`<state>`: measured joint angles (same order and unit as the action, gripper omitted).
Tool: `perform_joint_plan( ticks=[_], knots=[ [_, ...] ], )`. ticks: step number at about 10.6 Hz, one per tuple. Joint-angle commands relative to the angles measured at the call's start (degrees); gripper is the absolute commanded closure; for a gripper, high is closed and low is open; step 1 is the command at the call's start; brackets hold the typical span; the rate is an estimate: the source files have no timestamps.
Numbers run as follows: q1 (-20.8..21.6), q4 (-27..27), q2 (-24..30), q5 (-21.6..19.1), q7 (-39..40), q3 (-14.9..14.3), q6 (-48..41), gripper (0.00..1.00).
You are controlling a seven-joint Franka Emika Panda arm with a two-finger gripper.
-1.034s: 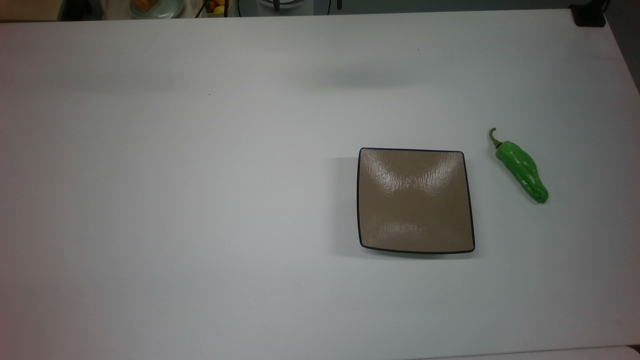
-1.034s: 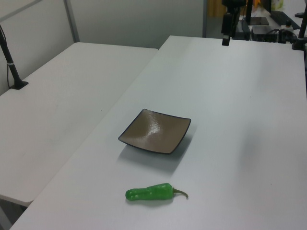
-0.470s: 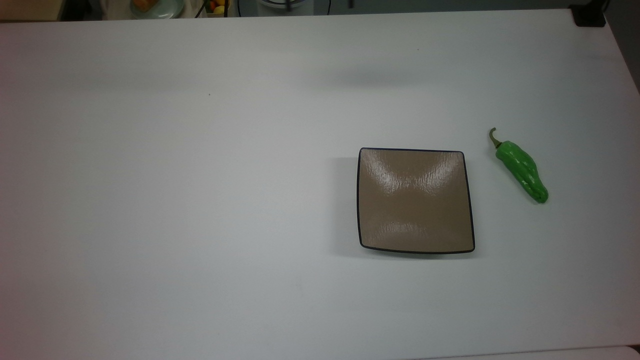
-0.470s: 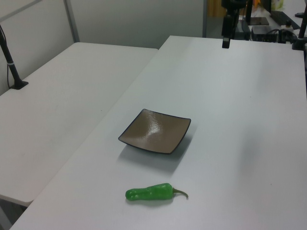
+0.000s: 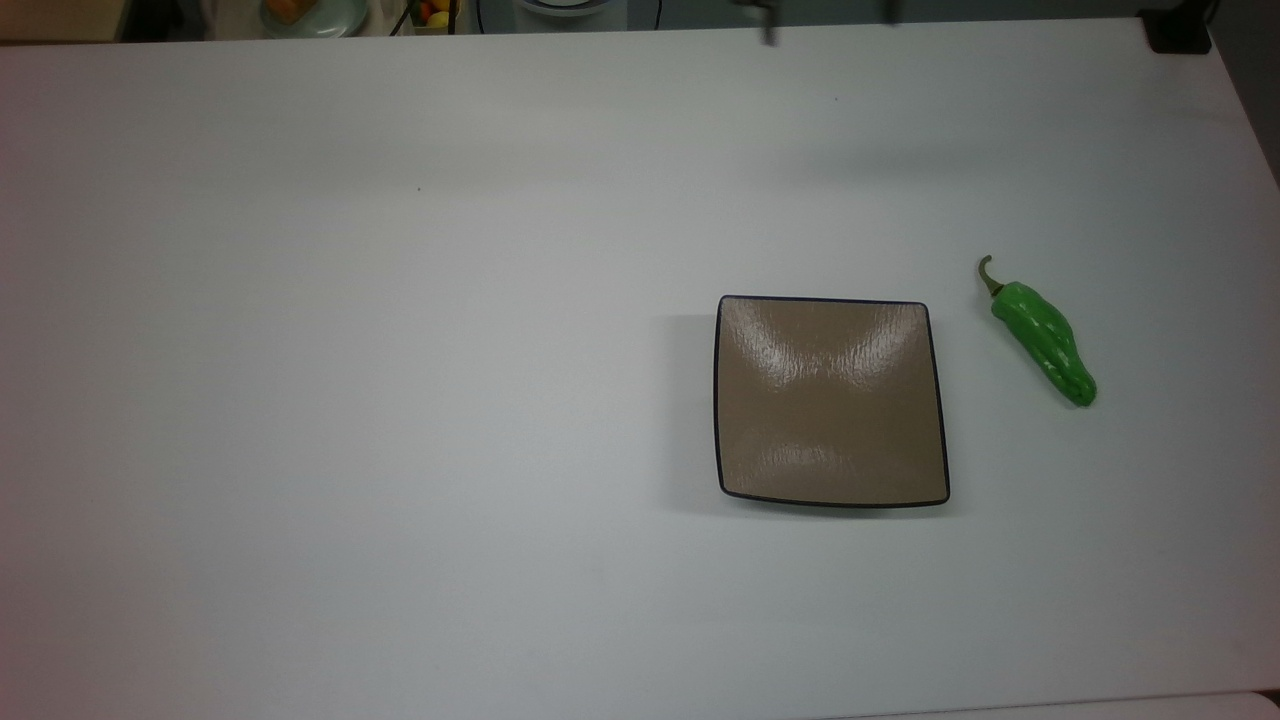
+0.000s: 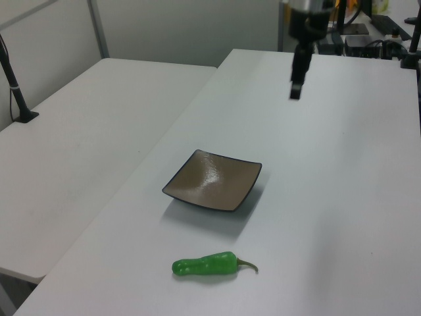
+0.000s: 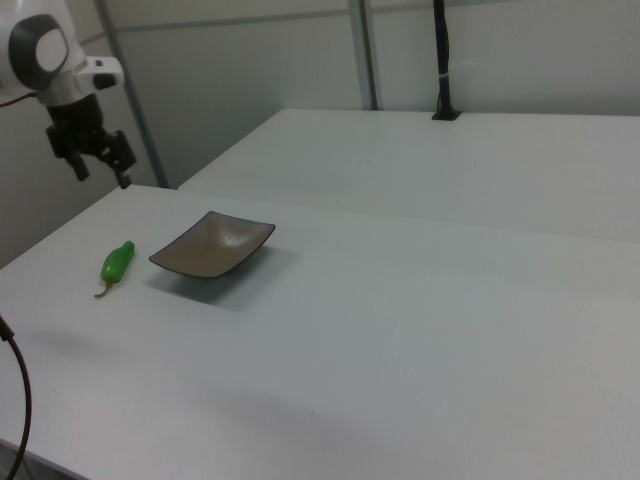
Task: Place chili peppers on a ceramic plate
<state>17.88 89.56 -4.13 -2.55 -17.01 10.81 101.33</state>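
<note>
The chili pepper (image 5: 1043, 343) lies alone on the table (image 5: 400, 400), off the plate and well apart from the pincer

In the right view we see the pincer (image 7: 97, 162) hanging high above the table with its two fingers spread and nothing between them; the pepper (image 7: 117, 263) sits below it and toward the right view's right, just beside the ceramic plate (image 7: 212, 246) but not touching it. In the top view its long axis runs on a slant, stem up-left, tip down-right, not parallel to the plate's (image 5: 832, 400) right edge. We judge the pincer must come down and close across that axis
</note>
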Motion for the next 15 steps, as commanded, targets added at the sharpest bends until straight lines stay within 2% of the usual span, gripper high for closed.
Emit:
perform_joint_plan(
  ticks=[1, 2, 5, 6, 9, 11, 15],
  knots=[
    [3.7, -1.9, -6.0, 0.5, -9.9, 4.0, 10.2, 0.0],
    [6.1, -2.0, -7.5, 1.5, -12.8, 4.0, 13.5, 0.0],
    [11.4, -4.5, -16.2, 9.1, -20.9, 4.1, 21.5, 0.0],
    [11.8, -5.2, -19.0, 11.3, -22.1, 4.1, 25.3, 0.0],
    [13.4, -5.4, -24.8, 14.4, -22.5, 4.0, 34.0, 0.0],
    [15.0, -6.8, -29.1, 19.2, -24.9, 3.7, 37.7, 0.0],
    [15.4, -10.1, -36.6, 30.6, -34.5, 3.4, 41.9, 0.0]
  ],
)
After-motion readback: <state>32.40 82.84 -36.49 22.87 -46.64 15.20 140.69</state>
